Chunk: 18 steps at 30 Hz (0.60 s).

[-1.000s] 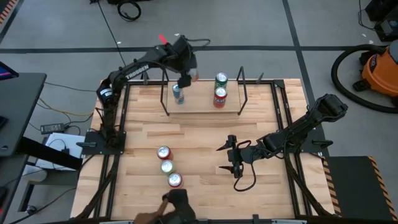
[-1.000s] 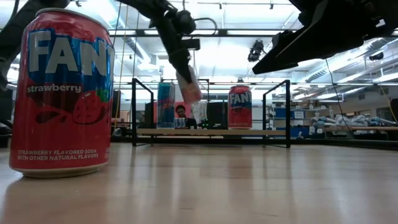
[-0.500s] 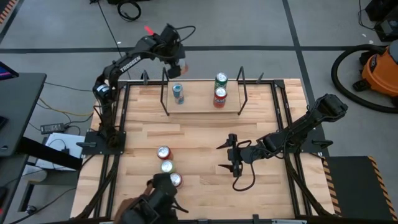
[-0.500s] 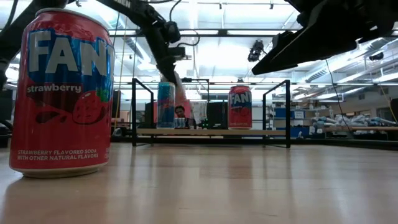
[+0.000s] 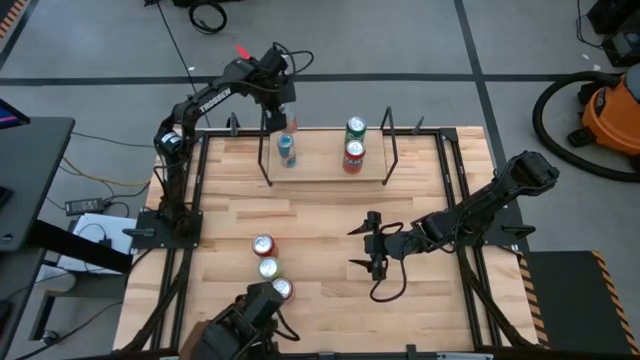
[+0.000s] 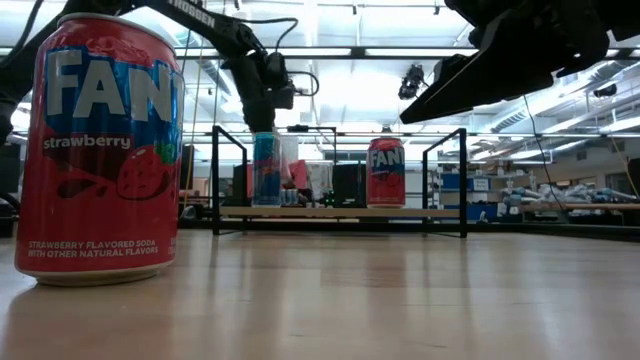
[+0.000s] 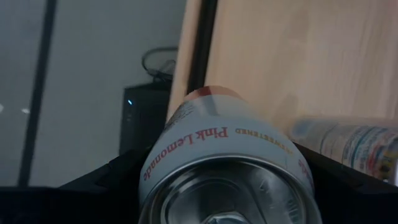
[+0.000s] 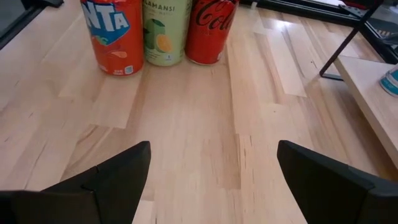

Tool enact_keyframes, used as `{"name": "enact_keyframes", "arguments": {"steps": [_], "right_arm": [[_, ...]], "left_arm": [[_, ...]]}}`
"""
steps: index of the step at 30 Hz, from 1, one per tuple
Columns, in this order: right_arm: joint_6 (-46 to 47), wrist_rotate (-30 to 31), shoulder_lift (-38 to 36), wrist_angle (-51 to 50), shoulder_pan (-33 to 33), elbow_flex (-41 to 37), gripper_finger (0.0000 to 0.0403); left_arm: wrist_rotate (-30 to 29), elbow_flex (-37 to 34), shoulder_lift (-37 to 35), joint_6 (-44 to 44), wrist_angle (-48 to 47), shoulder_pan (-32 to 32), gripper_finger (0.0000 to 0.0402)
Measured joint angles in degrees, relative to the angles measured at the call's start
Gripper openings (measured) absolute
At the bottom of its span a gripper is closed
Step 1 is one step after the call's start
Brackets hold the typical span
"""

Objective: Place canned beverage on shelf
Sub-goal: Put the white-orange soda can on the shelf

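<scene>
My left gripper [image 5: 284, 112] is shut on a pink lemonade can [image 7: 227, 155] over the far left end of the shelf [image 5: 325, 172], just behind a blue can [image 5: 286, 150] that stands on the plank. In the low view the held can [image 6: 292, 158] shows partly behind the blue can [image 6: 266, 168]. A green can [image 5: 355, 127] and a red can [image 5: 353, 155] also stand on the shelf. My right gripper [image 5: 372, 255] is open and empty over the table's middle right. My left gripper pinches the pink lemonade can's round wall [image 7: 155, 168] between its two fingers, near the can's upper end, whose metal face [image 7: 224, 199] is toward the wrist. The fingers come from above, pointing down along the can. The can hangs about upright; the blue can hides its lower end.
Three cans stand in a row near the table's front left [image 5: 268, 267]; the nearest fills the low view's left [image 6: 100, 150]. A person's hand [image 5: 240, 325] is at the near edge beside them. Black rod uprights [image 5: 392, 150] stand at the shelf's ends.
My left gripper has carried the pink can toward the table's far left, from above the shelf's middle-left to behind the blue can, and the can has turned from tilted to about upright. The person's hand at the near edge has shifted left.
</scene>
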Motion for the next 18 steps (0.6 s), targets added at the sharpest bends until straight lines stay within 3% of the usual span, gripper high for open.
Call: {"name": "enact_keyframes", "arguments": {"steps": [18], "right_arm": [[0.02,-0.25,0.0,0.01,0.0,0.0,0.0362]], "left_arm": [[0.09,0.0,1.67,1.9,-3.25,-3.47,0.0314]]}}
